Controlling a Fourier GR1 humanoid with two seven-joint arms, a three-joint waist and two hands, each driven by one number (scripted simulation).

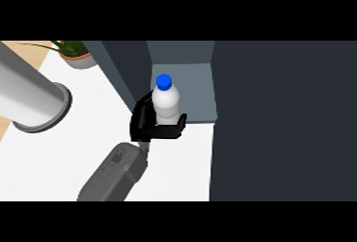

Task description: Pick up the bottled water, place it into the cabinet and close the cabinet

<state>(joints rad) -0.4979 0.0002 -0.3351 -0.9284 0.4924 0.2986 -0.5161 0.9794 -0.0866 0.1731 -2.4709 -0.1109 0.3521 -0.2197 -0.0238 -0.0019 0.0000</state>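
Head view: left hand (155, 124) was curled round the water bottle (166, 101), w/ the bottle upright, blue cap (164, 82) toward 12 o'clock. Bottle sat at the cabinet (191, 94) opening, shelf lying at 12–1 o'clock from the hand. Dark cabinet door (279, 123) stood at 3 o'clock. Right hand didn't show. Judged: a lift toward the shelf comes next.

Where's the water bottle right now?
Head view, centre: the water bottle stands upright in the left hand, at the open cabinet front edge.
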